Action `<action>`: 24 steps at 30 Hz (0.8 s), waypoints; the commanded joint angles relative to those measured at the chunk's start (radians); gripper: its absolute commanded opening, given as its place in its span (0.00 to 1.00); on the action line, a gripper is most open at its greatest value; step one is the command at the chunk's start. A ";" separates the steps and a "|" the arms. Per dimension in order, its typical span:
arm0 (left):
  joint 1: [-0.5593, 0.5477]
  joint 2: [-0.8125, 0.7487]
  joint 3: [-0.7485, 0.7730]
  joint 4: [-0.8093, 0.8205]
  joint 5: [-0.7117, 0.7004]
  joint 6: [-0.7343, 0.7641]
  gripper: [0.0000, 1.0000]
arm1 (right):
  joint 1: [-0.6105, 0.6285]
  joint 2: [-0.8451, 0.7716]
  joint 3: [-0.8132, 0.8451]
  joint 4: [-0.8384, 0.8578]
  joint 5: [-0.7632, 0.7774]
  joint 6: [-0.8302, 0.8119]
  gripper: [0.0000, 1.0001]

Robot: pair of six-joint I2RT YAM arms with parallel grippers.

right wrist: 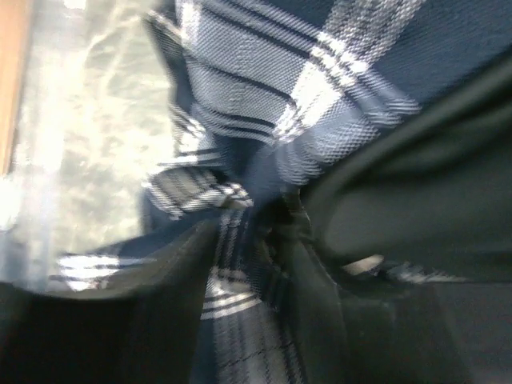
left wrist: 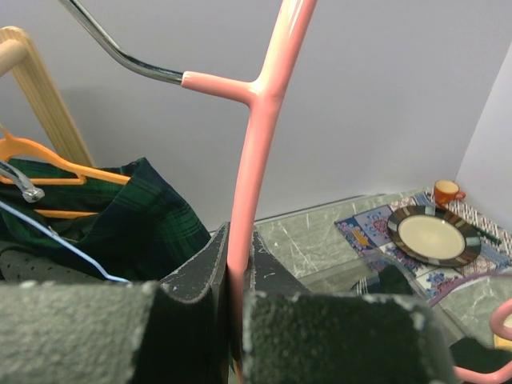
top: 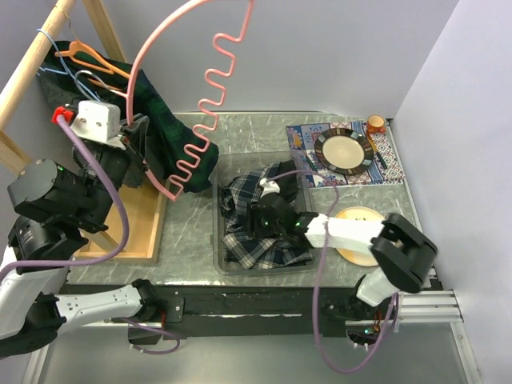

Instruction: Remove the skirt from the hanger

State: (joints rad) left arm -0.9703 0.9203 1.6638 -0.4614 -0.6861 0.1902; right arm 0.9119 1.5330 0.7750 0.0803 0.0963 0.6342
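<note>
The pink hanger [top: 216, 76] stands bare in the air at the left, its wavy bar hanging toward the table. My left gripper [top: 152, 160] is shut on the hanger's rod near its hook, and in the left wrist view the pink rod [left wrist: 256, 160] rises from between the pressed fingers of that gripper [left wrist: 238, 264]. The blue and white plaid skirt [top: 248, 240] lies crumpled in the clear bin [top: 220, 264]. My right gripper [top: 264, 212] is down in the bin on the skirt. The blurred right wrist view shows its jaws [right wrist: 244, 240] apart with plaid cloth [right wrist: 320, 72] lying between them.
A dark green plaid garment [top: 160, 112] hangs on the wooden rack [top: 32, 64] with an orange hanger [top: 92, 56] behind my left arm. A wooden base [top: 140, 232] lies left of the bin. At the right are a striped plate [top: 342, 150], an orange cup [top: 374, 122] and a yellow plate [top: 356, 220].
</note>
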 commanded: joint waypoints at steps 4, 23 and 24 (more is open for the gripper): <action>-0.004 -0.033 -0.024 -0.057 0.212 0.106 0.01 | -0.008 -0.446 0.151 -0.314 -0.048 -0.134 0.86; -0.004 -0.103 -0.245 -0.201 0.398 0.416 0.01 | -0.145 -0.487 1.196 -0.928 -0.512 -0.346 0.96; -0.002 -0.104 -0.251 -0.188 0.398 0.420 0.01 | -0.146 -0.481 1.196 -0.933 -0.526 -0.344 0.96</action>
State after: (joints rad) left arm -0.9707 0.8360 1.4223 -0.6853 -0.3271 0.5377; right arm 0.7689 0.9520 1.9320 -0.7055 -0.3683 0.3252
